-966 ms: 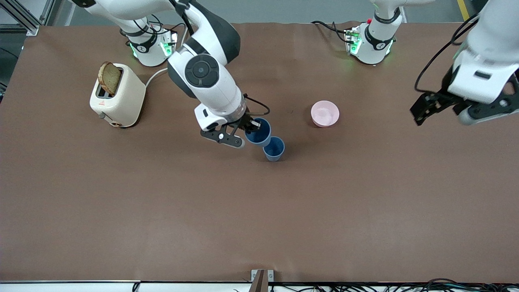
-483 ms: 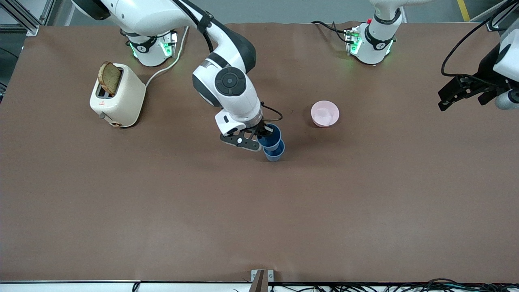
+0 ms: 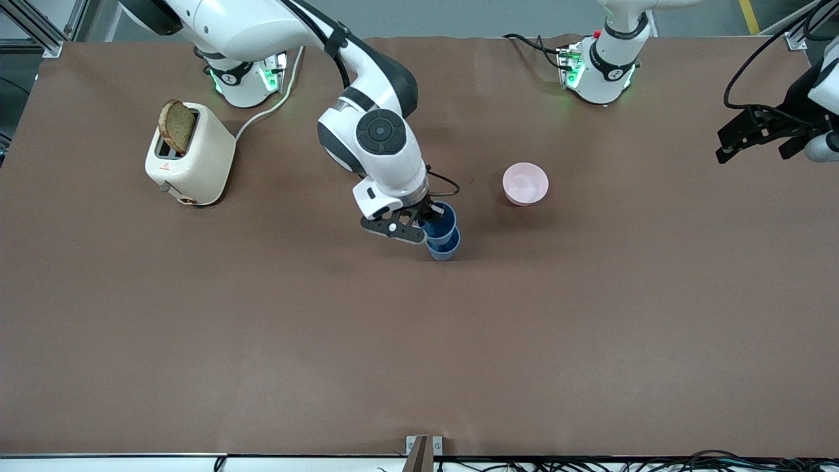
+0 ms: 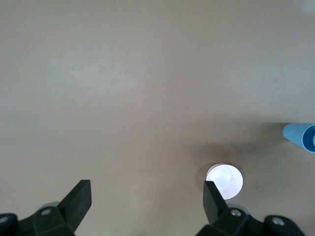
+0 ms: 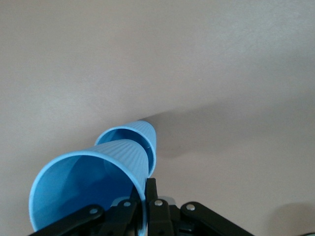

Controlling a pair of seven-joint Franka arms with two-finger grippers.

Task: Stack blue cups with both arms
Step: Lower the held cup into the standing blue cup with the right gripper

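My right gripper (image 3: 429, 219) is shut on the rim of a blue cup (image 3: 440, 221) and holds it right over the second blue cup (image 3: 444, 246), which stands on the table near the middle. In the right wrist view the held cup (image 5: 93, 187) sits at my fingers (image 5: 152, 189), its bottom at or just inside the mouth of the standing cup (image 5: 142, 135). My left gripper (image 3: 744, 137) is open and empty, up in the air at the left arm's end of the table. The left wrist view shows a cup (image 4: 300, 136) at the frame edge.
A pale pink bowl (image 3: 525, 183) stands beside the cups toward the left arm's end; it also shows in the left wrist view (image 4: 224, 181). A cream toaster (image 3: 190, 154) with a slice of bread (image 3: 177, 126) stands toward the right arm's end, its cable running to the right arm's base.
My right gripper has carried the held cup sideways until it is over the standing cup and a little lower. My left gripper has drawn back and up toward its end of the table.
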